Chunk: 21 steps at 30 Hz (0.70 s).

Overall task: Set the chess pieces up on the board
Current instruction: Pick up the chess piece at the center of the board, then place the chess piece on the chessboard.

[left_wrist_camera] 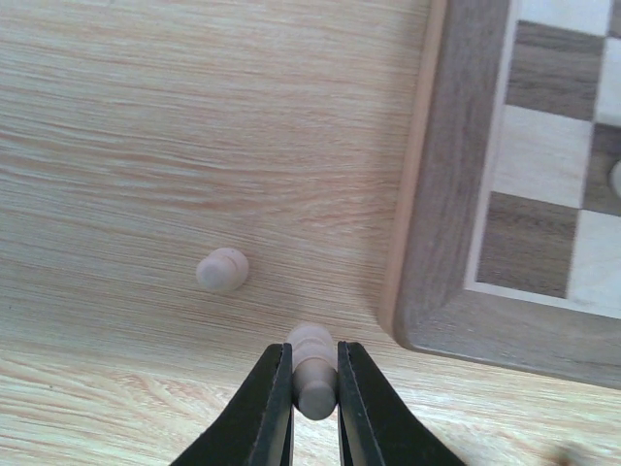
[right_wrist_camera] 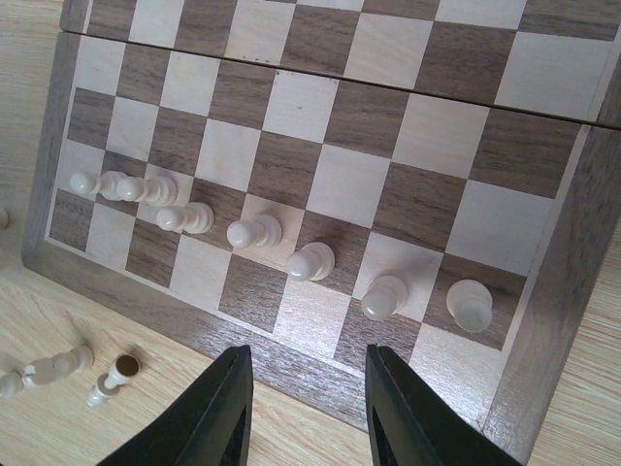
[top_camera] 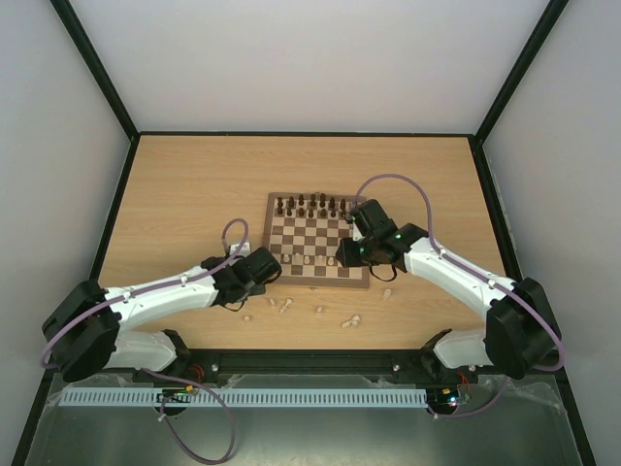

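The wooden surface (top_camera: pixel 194 184) carries the chessboard (top_camera: pixel 312 236) near its middle. The dark pieces (top_camera: pixel 310 206) are ranked along the board's far edge, so the work left looks to be on the near side. The right pincer (right_wrist_camera: pixel 309 364) hangs over the board's near border, partly open and holding nothing, probably kept low and close for a piece still to come. The left pincer (left_wrist_camera: pixel 312 361) sits just off the board's near-left corner, closed tight on a cream piece (left_wrist_camera: pixel 312 351) gripped across its body for carrying to a square; whether it is clear of the surface I cannot tell. A row of pale pawns (right_wrist_camera: pixel 310 262) stands one rank in from the near edge, and the rank behind them looks bare. Loose pale pieces (top_camera: pixel 349 320) lie tipped between the board and the surface's near edge, and another one (left_wrist_camera: pixel 222 270) lies near the held piece.
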Each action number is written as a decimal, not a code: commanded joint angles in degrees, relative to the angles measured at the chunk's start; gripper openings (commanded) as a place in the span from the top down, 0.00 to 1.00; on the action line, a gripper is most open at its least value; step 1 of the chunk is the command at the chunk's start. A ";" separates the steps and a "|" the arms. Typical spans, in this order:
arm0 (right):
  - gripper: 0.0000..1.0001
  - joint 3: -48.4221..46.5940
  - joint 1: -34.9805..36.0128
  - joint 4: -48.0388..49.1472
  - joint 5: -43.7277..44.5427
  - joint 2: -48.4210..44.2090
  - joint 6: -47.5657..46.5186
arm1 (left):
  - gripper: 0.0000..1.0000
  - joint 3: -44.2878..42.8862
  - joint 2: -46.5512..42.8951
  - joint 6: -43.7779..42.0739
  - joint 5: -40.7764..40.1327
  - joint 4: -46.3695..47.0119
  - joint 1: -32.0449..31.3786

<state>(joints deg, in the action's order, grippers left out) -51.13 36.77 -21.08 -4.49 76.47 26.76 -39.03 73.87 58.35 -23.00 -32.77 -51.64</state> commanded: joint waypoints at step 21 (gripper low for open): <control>0.31 -0.64 0.32 -6.66 8.32 -6.65 1.12 | 0.96 -15.43 9.66 -6.70 1.38 2.16 -4.96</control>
<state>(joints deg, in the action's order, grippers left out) -51.16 36.77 -23.40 0.10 72.27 27.24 -51.09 80.27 54.43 -22.46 -32.05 -55.61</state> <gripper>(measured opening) 0.669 0.129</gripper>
